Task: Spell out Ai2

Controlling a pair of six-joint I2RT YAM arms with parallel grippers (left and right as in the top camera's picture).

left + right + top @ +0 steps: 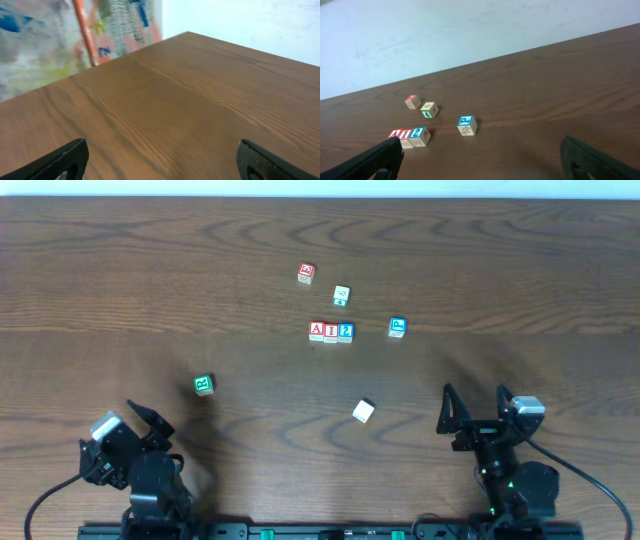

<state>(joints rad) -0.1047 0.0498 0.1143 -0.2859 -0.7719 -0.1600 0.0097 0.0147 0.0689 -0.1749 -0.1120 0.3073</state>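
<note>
Three letter blocks stand touching in a row near the table's middle: a red A block (pixel 317 331), a red I block (pixel 331 332) and a blue 2 block (pixel 346 332). The row also shows in the right wrist view, with the 2 block (pixel 420 135) at its right end. My left gripper (pixel 150 420) is open and empty at the front left. My right gripper (pixel 474 402) is open and empty at the front right, well short of the row.
Loose blocks lie around the row: a red one (pixel 306 273), a green-marked one (pixel 341 296), a blue P block (pixel 397 328), a green block (pixel 204 385) and a plain white one (pixel 363 411). The table's far edge meets a white wall.
</note>
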